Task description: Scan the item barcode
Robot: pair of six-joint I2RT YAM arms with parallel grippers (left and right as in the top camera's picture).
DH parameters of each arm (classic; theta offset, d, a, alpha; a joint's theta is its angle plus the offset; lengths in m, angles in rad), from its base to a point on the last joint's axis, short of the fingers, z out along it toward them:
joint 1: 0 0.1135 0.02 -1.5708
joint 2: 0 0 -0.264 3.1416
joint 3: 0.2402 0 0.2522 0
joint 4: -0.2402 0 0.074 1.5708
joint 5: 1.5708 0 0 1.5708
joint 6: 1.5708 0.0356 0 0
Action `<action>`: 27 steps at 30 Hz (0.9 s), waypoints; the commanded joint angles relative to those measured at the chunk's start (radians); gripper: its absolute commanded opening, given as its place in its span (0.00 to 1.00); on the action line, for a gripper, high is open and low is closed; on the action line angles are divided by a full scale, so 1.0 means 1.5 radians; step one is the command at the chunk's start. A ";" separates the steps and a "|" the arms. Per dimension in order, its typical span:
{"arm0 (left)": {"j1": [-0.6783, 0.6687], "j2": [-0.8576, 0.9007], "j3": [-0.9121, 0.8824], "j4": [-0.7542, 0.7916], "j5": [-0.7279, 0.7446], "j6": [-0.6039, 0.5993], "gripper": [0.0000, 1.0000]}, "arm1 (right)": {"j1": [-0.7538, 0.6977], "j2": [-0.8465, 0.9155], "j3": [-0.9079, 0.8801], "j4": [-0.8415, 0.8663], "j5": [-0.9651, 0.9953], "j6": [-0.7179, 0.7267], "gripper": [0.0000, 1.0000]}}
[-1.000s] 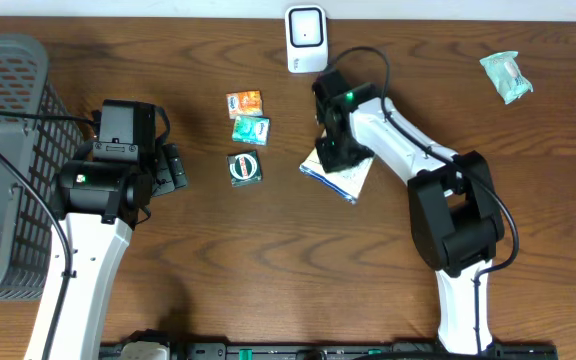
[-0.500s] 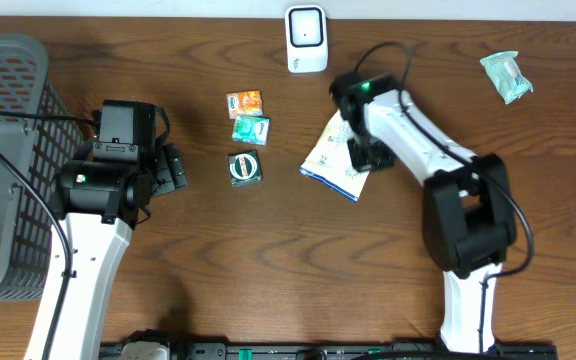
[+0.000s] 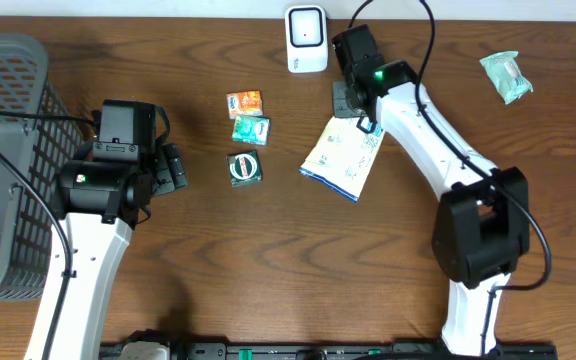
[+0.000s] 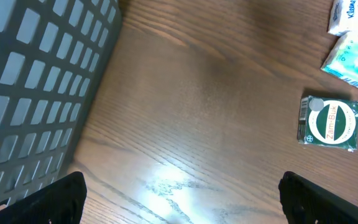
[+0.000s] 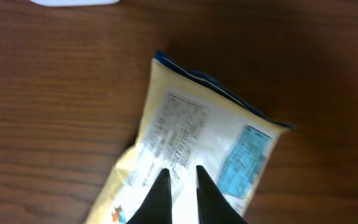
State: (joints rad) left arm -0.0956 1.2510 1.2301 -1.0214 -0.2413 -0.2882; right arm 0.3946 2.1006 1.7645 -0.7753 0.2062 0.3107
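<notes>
A blue-edged cream packet [image 3: 343,160] lies flat, print upward, at five o'clock from the white scanner [image 3: 306,38].

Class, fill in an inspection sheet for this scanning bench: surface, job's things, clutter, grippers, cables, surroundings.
Surface: brown wooden table.
Job's things: white scanner at the far edge; white-and-blue pouch lying flat near it.
Clutter: orange packet, teal packet, green Zam-Buk box, crumpled pale green wrapper.
Grippers: left gripper open over bare wood; right gripper fingers nearly together over the pouch, grip unclear.
Cables: black cable looping from the right arm.
Surroundings: grey basket at the left.
</notes>
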 commanded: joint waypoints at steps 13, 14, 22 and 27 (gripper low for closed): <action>-0.001 0.002 0.010 -0.002 -0.002 -0.004 0.98 | -0.008 0.123 0.001 0.063 -0.045 0.016 0.10; -0.001 0.002 0.010 -0.002 -0.002 -0.004 0.98 | -0.009 0.118 0.006 0.061 -0.047 0.009 0.07; -0.001 0.002 0.010 -0.002 -0.002 -0.004 0.98 | 0.005 0.003 0.038 0.010 -0.100 -0.001 0.20; -0.001 0.002 0.010 -0.002 -0.002 -0.004 0.98 | 0.031 -0.018 0.036 -0.002 -0.132 -0.001 0.23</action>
State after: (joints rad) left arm -0.0956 1.2510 1.2304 -1.0214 -0.2413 -0.2886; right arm 0.4084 2.1181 1.7912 -0.7742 0.0544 0.3176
